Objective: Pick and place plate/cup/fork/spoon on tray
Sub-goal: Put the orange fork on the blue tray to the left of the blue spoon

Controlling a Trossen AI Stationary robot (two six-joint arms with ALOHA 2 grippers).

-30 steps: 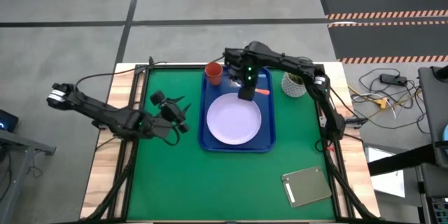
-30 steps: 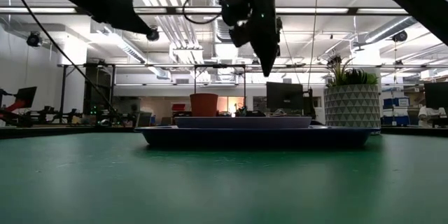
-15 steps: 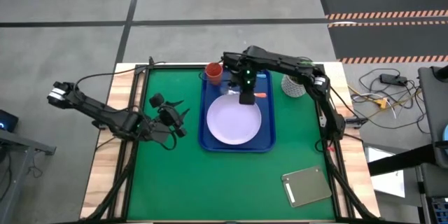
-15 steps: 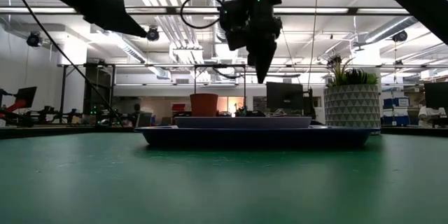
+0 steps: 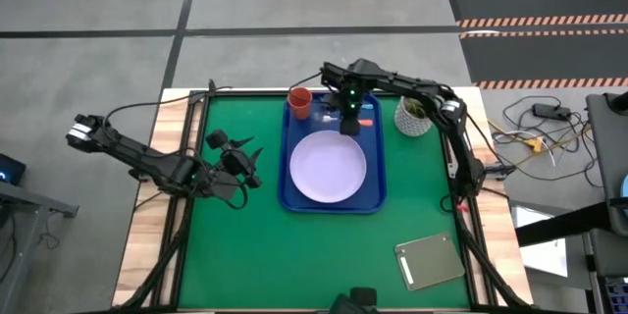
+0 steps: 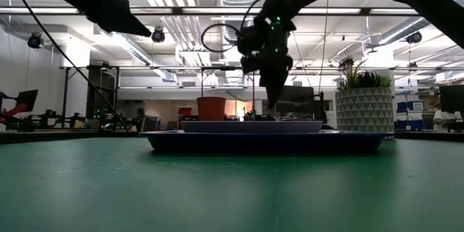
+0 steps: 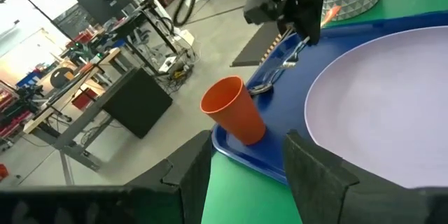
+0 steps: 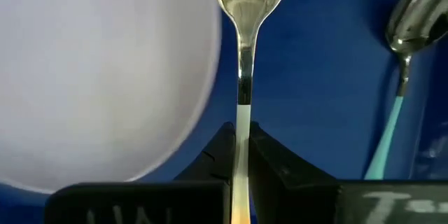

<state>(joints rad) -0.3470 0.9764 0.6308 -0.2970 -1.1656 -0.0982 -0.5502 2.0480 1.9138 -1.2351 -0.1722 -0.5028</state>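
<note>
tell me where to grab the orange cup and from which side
Judging by its pose, grip the cup across its side walls just below the open rim, coming from above. It stands upright at the tray corner, clear of the plate.

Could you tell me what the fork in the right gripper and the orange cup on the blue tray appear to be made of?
The silver-tined, orange-handled fork, held in the right gripper, has a shiny neck that mirrors the light, so probably polished metal; its handle looks like matt plastic. The small orange-red cup looks like smooth plastic, evenly coloured with a soft sheen. The blue rectangular tray seems glossy plastic.
</note>
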